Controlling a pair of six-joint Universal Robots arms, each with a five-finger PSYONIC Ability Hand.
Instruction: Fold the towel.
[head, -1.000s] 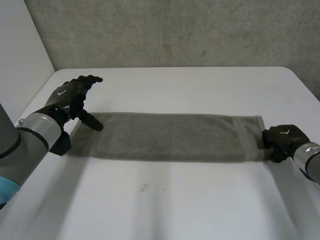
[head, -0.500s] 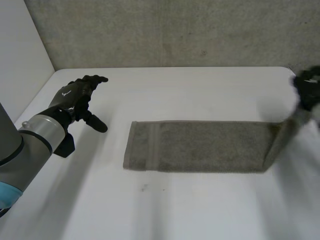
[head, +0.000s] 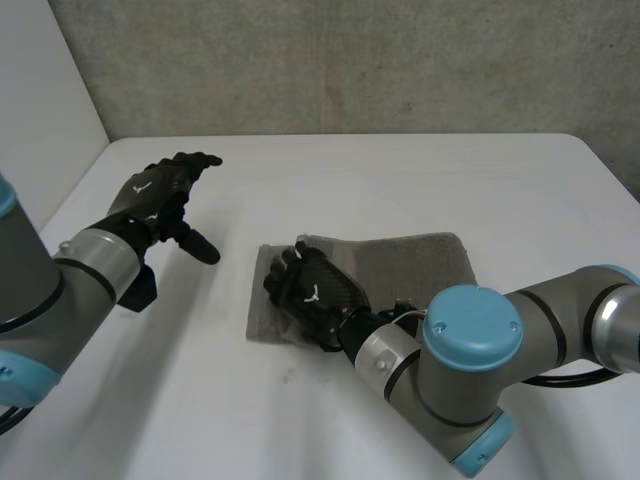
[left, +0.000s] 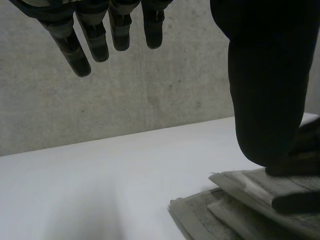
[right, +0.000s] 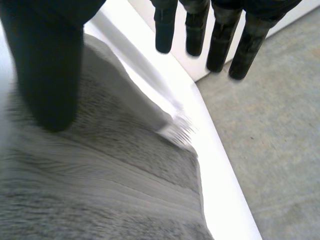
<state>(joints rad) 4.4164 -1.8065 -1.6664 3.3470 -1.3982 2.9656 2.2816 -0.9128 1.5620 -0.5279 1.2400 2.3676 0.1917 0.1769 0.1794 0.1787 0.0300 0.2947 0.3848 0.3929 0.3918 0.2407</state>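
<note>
The grey towel lies folded in half, in two layers, at about the table's middle. My right hand rests on the towel's left end, where the two short edges meet, its arm reaching across the front of the cloth. In the right wrist view its fingers are straight and spread from the thumb, with the towel under the palm and nothing pinched. My left hand hovers open above the table, left of the towel and apart from it. Beyond its fingers the towel's stacked edges show.
The white table runs to a grey concrete wall at the back and a white panel at the left. Bare table lies between my left hand and the towel, and in front of it.
My right hand has carried the towel's right end over to the left end, doubling the cloth, and has opened on top of it. The left hand has barely moved.
</note>
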